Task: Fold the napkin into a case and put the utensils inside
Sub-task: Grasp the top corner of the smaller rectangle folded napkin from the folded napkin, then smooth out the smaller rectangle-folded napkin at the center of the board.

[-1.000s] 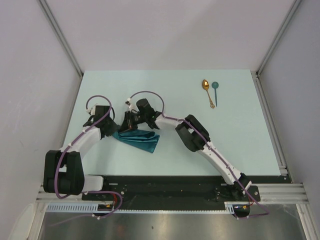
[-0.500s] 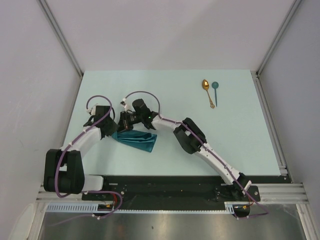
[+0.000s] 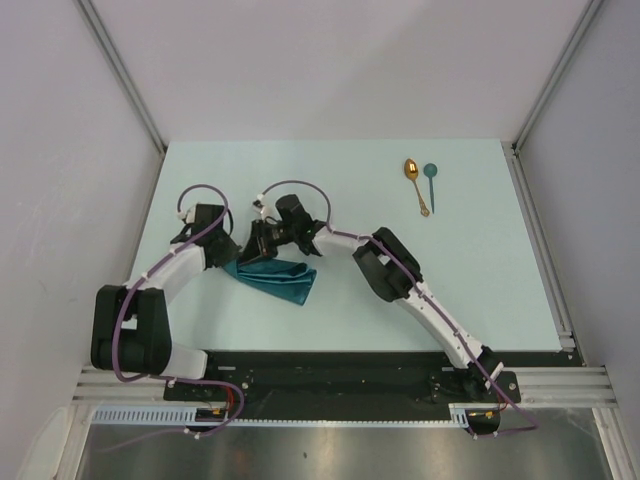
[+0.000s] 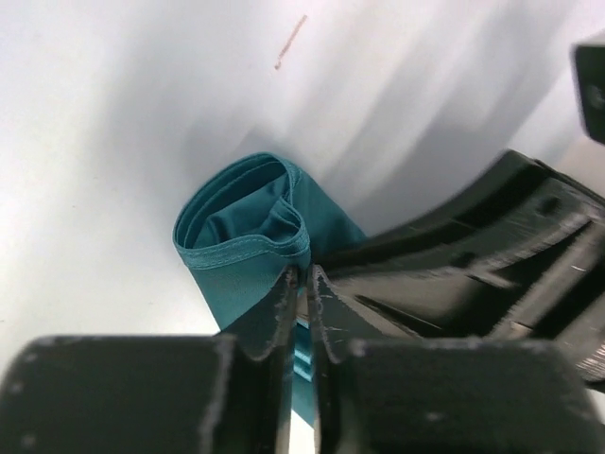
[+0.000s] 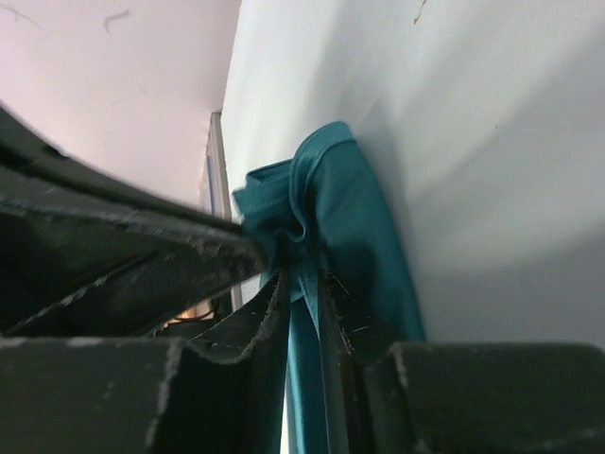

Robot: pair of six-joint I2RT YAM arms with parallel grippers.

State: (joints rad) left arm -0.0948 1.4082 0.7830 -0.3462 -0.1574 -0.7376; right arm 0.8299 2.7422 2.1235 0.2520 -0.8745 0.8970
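Observation:
The napkin (image 3: pixel 281 280) is a teal cloth folded into a narrow band on the table's left half. Both grippers meet at its left end. My left gripper (image 3: pixel 232 258) has its jaws almost together, with the napkin's hemmed edge (image 4: pixel 241 248) pinched at the tips (image 4: pixel 304 280). My right gripper (image 3: pixel 255 248) is slightly open around a fold of the napkin (image 5: pixel 352 208), which runs up between its fingers (image 5: pixel 301 288). The utensils lie far off at the back right. They are a gold spoon (image 3: pixel 414 182) and a teal spoon (image 3: pixel 430 181), side by side.
The pale table (image 3: pixel 384 317) has a metal rail (image 3: pixel 540 250) along its right edge and grey walls round it. The two wrists crowd each other over the napkin's end. Black finger parts of the other arm fill part of each wrist view.
Both grippers stayed almost in place at the napkin's end. The napkin's far end and the spoons have stayed put.

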